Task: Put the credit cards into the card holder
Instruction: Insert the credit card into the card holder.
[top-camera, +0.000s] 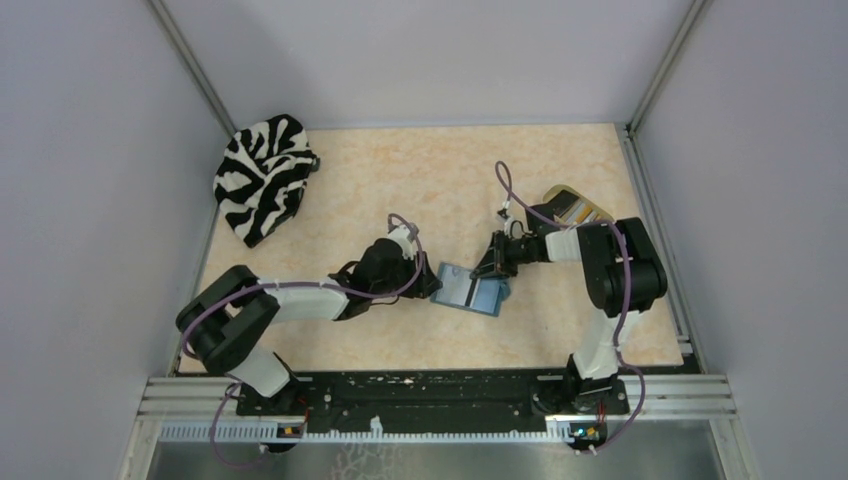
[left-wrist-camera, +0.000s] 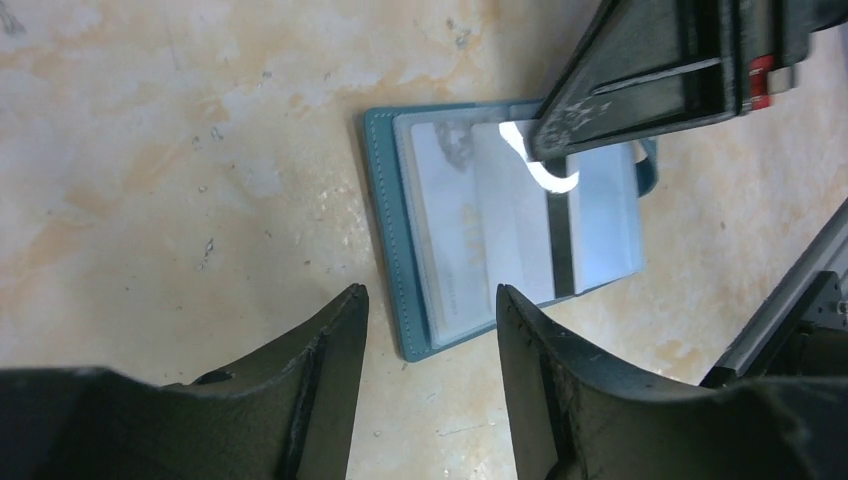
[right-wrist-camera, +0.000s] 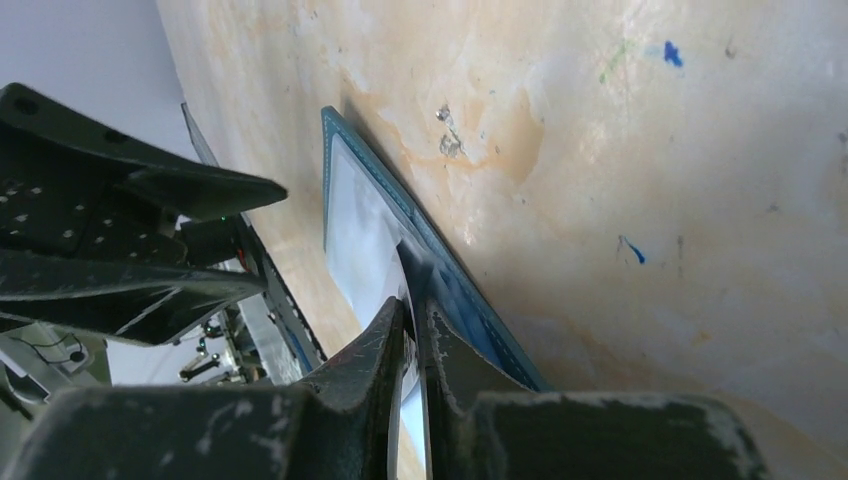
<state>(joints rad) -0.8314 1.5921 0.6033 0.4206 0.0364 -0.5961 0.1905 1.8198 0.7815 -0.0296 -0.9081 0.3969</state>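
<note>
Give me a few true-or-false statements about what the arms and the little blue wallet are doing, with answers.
1. The card holder lies open on the table. True.
2. The left gripper is clamped on the card holder. False: its fingers stand apart, gripping nothing.
3. The right gripper is shut on a credit card at the card holder. True.
4. The zebra-striped cloth lies between the two arms. False: it sits in the table's far left corner.

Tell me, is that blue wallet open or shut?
Open: the wallet lies spread flat, inside facing up, a striped card showing.
</note>
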